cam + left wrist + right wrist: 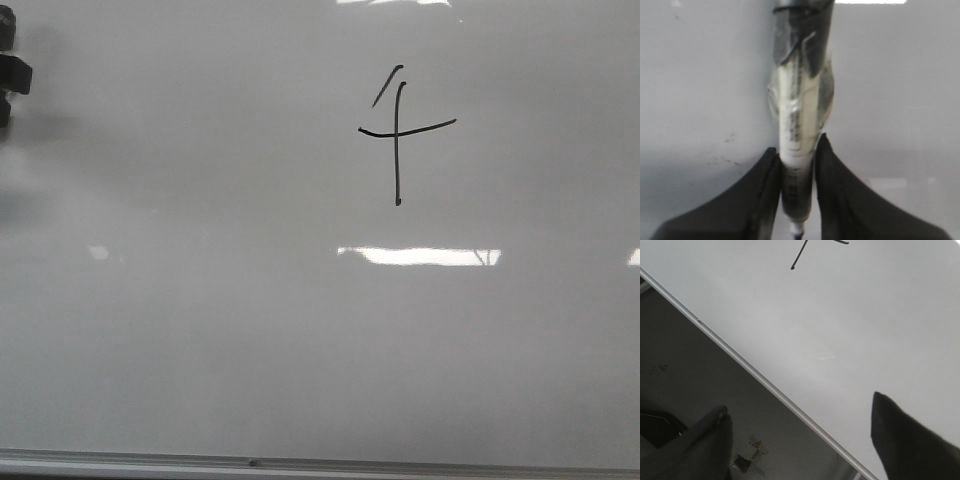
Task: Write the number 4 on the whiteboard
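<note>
Number 4 (398, 130) already drawn on the whiteboard (250, 350), at about 1 o'clock from the board's middle in the front view: 1 long vertical, 1 short slant, 1 curved crossbar. Left tool (799, 192) pinching a taped marker (799, 125), fingers pressed on its barrel; tip visible, contact with the board not discernible. Right tool (800, 440) spread wide, holding nothing, over the board's silver edge (765, 385) at 6 o'clock. Judged step: finishing and lifting off. Best done by raising the marker straight away from the surface, no sideways drag, well apart from the strokes to avoid smearing.
</note>
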`<state>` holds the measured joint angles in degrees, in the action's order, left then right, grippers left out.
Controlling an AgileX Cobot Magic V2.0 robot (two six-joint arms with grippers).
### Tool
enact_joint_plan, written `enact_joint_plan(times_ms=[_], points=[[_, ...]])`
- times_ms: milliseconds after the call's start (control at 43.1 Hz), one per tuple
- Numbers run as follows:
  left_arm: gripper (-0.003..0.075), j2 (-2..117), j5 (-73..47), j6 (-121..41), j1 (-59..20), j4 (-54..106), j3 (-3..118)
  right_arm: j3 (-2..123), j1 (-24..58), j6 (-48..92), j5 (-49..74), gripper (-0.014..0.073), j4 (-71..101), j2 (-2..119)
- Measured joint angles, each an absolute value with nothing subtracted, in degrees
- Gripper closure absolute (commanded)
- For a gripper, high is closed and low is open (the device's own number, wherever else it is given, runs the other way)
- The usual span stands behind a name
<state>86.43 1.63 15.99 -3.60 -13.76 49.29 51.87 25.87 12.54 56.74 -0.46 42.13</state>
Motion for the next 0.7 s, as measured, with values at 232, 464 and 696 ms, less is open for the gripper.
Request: enact_joint_plan(times_ms=[232, 464, 696], points=[[0.0281, 85.08, -1.11, 15.99, -3.6, -13.8, 49.29, 51.87, 25.87, 11.37, 55.84, 0.0004, 0.0, 42.13], [0.0281, 75.87, -16.77, 14.98, -5.13, -15.08, 52.48, 51.87, 25.87, 6.43, 55.94, 0.0004, 0.0, 42.13], [0.0281, 64.2, -32.27, 9.87, -14.17, -15.0, 54.76, 51.75, 25.87, 2.34, 56.58, 0.0004, 0.31, 42.13]])
